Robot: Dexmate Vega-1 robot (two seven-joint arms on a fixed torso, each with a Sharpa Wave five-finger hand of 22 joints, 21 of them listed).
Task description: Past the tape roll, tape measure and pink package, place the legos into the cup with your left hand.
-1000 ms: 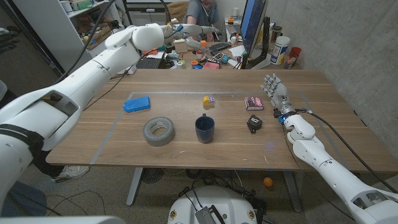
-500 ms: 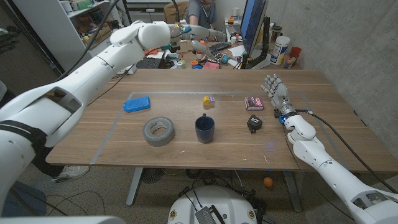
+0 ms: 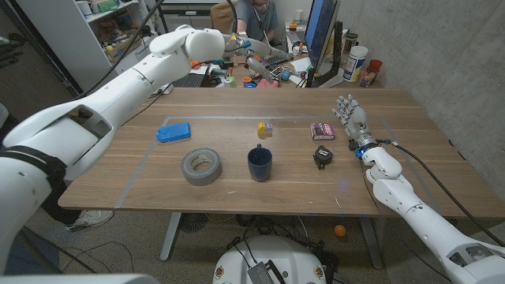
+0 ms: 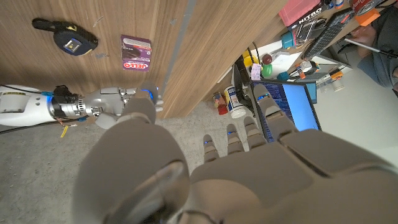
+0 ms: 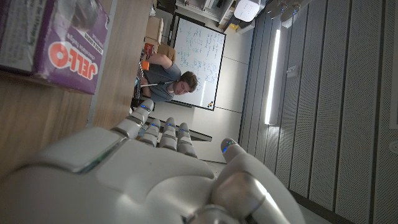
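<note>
The legos (image 3: 264,126), a small yellow and purple clump, lie on the table just beyond the dark blue cup (image 3: 259,162). A grey tape roll (image 3: 201,166) sits to the cup's left. The black tape measure (image 3: 323,155) and the pink Jello package (image 3: 321,130) are to its right. My left hand (image 3: 251,47) hangs high over the table's far edge, well behind the legos; in the left wrist view my left hand (image 4: 205,168) has spread fingers and holds nothing. At the table's right, by the package, my right hand (image 3: 351,118) stands with fingers up and apart, empty.
A blue flat object (image 3: 173,131) lies at the table's left. Behind the far edge is a cluttered desk with a monitor (image 3: 322,31), a white tub (image 3: 356,63) and a seated person (image 3: 254,12). The table (image 3: 410,173) has bare wood at the right.
My left arm has moved a little, lowering the raised hand slightly near the middle of the far edge. The right hand and all objects stay put.
</note>
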